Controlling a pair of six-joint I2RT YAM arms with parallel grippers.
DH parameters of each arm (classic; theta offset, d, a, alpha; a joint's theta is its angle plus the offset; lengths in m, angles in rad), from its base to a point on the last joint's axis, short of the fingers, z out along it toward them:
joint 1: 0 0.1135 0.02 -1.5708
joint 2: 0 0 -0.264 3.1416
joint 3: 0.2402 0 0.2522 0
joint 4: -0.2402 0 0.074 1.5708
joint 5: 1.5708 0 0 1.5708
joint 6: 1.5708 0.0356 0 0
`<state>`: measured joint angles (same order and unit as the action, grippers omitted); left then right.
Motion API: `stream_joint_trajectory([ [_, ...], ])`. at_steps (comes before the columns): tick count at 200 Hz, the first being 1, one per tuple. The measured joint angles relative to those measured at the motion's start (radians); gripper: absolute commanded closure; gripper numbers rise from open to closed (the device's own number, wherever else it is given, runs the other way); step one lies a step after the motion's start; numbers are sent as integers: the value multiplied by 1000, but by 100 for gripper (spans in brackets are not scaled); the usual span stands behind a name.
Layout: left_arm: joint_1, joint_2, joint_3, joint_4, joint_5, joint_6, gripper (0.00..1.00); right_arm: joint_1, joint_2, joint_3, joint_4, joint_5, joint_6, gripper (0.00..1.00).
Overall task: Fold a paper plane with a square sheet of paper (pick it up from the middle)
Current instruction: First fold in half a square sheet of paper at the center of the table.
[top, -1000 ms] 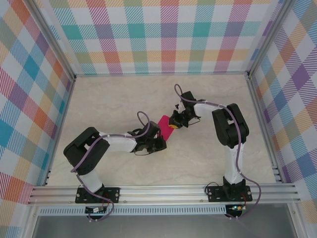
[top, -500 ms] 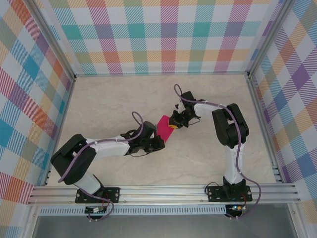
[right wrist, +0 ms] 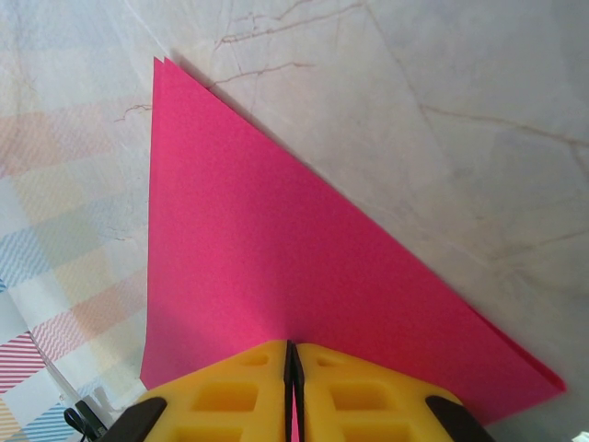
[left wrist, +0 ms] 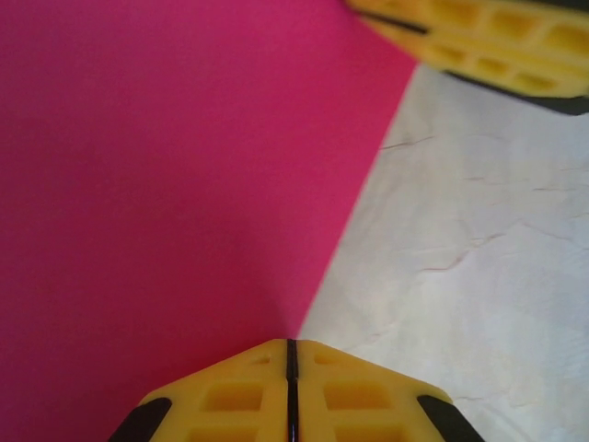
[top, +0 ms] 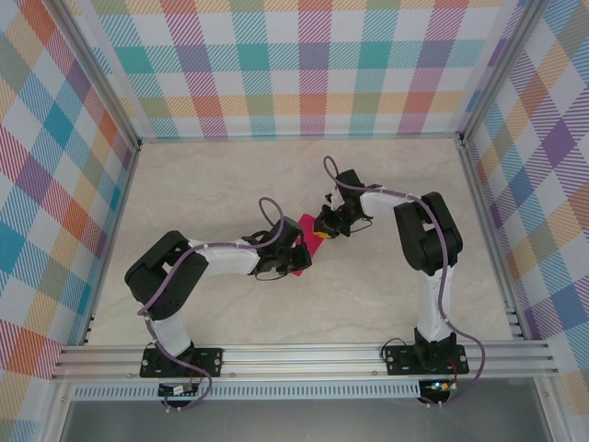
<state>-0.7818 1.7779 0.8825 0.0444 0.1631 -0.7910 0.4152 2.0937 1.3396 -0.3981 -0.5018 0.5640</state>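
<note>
The square sheet of paper (top: 308, 236) is magenta-pink and folded into a two-layer triangle (right wrist: 276, 249) near the table's middle. My right gripper (top: 324, 226) is shut on it, and pink shows in the slit between its yellow fingertips (right wrist: 291, 348). My left gripper (top: 296, 261) comes from the lower left. It is shut, its tips (left wrist: 290, 344) touching the paper's edge (left wrist: 166, 184) with no pink in the gap. The right gripper's yellow fingers (left wrist: 479, 37) show at the top right of the left wrist view.
The pale marble tabletop (top: 230, 184) stretches all round the arms. Checked walls (top: 304, 64) close off the back and both sides, and an aluminium rail (top: 304, 354) runs along the near edge.
The left arm's elbow swung out low to the left, then came back up. Its gripper has shifted slightly up and right against the paper. The right arm and the paper have stayed still.
</note>
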Motion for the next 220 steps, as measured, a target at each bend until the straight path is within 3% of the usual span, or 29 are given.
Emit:
stream_joint_trajectory([
  [113,1,-72,-180,190,57,-38,91,0,3,2,-3,-1,0,89],
  [177,-3,-84,-158,108,97,27,92,0,4,6,-9,0,0,89],
  [220,-14,-151,-157,-54,139,69,90,4,5,26,-37,16,-5,88],
])
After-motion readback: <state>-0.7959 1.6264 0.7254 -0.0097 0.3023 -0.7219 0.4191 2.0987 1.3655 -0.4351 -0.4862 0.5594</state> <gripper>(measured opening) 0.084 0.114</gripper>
